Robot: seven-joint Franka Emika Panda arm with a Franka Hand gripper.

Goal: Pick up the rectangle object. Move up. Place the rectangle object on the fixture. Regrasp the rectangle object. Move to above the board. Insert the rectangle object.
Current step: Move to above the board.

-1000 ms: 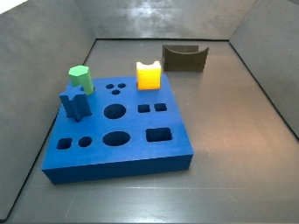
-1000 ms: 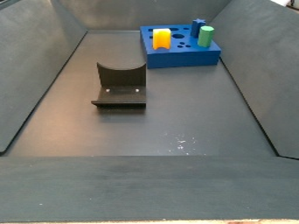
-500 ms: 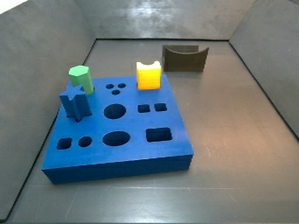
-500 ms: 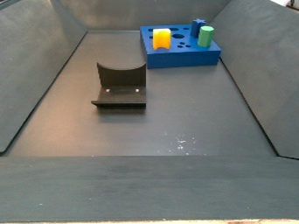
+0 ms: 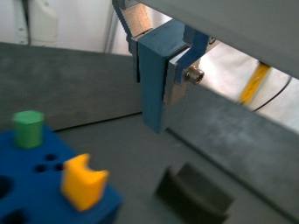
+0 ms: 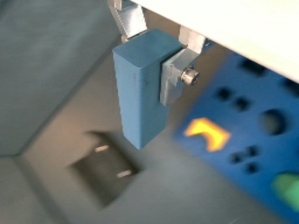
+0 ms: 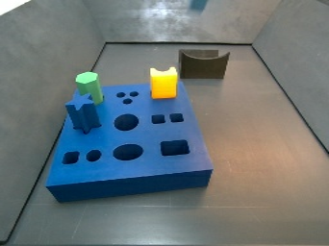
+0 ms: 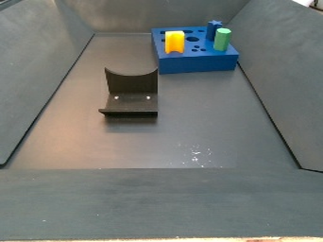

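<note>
My gripper (image 5: 159,68) is shut on the rectangle object (image 5: 152,96), a long grey-blue bar hanging upright between the silver fingers (image 5: 183,77). Both wrist views show it held high, gripper (image 6: 147,63) clamping the bar (image 6: 138,105) near its upper end. Far below lie the dark fixture (image 5: 193,192) (image 6: 103,171) and the blue board (image 5: 21,191) (image 6: 251,87). In a side view only a small blue tip (image 7: 197,4) shows at the upper edge, above the fixture (image 7: 203,63) behind the board (image 7: 103,168). The gripper is out of frame there.
A yellow block (image 7: 164,83), a green peg (image 7: 88,86) and a dark blue notched peg (image 7: 81,115) stand in the board. Sloped grey walls (image 7: 38,115) enclose the floor. The fixture (image 8: 128,92) sits mid-floor before the board (image 8: 190,61).
A small blue tip has come into a side view at its upper edge. Board, pegs and fixture have not moved.
</note>
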